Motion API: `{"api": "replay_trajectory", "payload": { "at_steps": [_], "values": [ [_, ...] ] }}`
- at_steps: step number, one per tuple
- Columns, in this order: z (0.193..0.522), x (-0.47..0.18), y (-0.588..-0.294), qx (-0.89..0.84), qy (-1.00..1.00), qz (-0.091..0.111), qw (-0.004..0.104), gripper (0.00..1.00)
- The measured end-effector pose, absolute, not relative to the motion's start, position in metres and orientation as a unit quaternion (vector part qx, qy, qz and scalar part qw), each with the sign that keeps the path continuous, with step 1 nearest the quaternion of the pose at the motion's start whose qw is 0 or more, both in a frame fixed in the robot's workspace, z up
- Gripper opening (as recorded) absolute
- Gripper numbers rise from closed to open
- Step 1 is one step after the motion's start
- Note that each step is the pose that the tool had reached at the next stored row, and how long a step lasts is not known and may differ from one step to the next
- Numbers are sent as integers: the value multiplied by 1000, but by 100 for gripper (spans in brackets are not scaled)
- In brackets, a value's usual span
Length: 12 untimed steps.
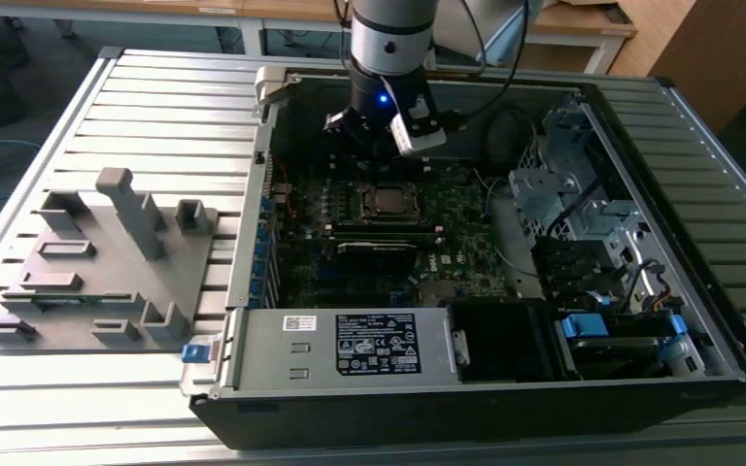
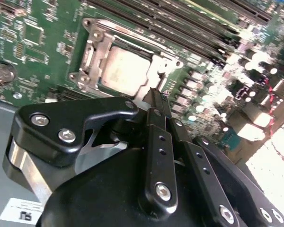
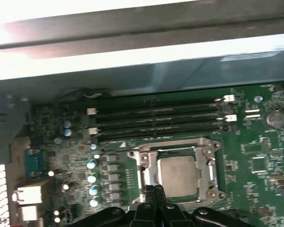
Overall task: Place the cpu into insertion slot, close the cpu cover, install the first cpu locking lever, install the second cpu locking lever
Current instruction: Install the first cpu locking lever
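Hovering at cpu cover [image 3: 209, 165] rim | hand [image 3: 154, 190] pressed together, holding nothing | risk: tips possibly skidding off rim, gouging cpu [image 3: 179, 176] inside it.

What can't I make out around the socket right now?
1. Locking levers: cannot be told apart; in the first wrist view the gripper hides the near edge of the cpu cover.
2. Whether that cover is latched: same cause.
3. Exterior view: the cpu is too small to judge seating.
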<state>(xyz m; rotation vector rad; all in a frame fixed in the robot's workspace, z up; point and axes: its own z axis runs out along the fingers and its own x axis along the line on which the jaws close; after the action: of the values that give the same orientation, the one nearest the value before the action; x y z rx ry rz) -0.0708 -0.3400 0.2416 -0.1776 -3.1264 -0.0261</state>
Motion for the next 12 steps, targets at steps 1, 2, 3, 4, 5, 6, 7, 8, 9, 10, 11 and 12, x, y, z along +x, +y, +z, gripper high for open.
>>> {"api": "replay_trajectory", "payload": {
  "at_steps": [1,2,3,4,5,6,7,8,9,10,11,12],
  "values": [
    [242,-73,-340,-57,-998,-8,4,10],
    [242,-75,-340,-57,-998,-8,4,10],
    [242,-78,-340,-57,-998,-8,3,10],
    [242,-80,-340,-57,-998,-8,3,10],
    [242,-82,-340,-57,-998,-8,2,10],
    [242,-84,-340,-57,-998,-9,2,10],
    [242,-86,-340,-57,-998,-9,2,10],
    [242,-87,-340,-57,-998,-9,1,10],
    [242,-87,-340,-57,-998,-9,1,10],
    [242,-87,-340,-57,-998,-9,1,10],
    [242,-87,-340,-57,-998,-9,1,10],
    [242,-87,-340,-57,-998,-9,1,10]
  ]
}}
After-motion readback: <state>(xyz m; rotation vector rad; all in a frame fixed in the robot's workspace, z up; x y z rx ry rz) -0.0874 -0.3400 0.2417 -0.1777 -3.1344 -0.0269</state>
